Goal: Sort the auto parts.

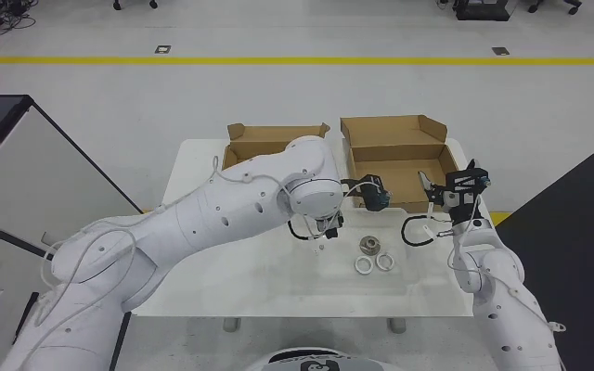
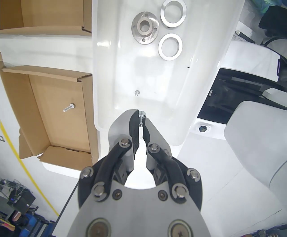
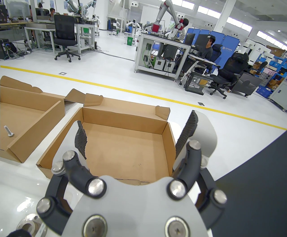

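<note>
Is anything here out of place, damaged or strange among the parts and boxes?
Nothing stands out. The flange and two rings lie flat in the tray, one bolt lies in a box, and the left claw is shut on a second bolt above the tray.

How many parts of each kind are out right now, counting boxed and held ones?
Bolts: 3. These are the boxed bolt, the held bolt in the left end effector, and the small bolt on the tray, which is probably a bolt but is seen end-on.
Rings: 2
Flange: 1
Total: 6
</note>
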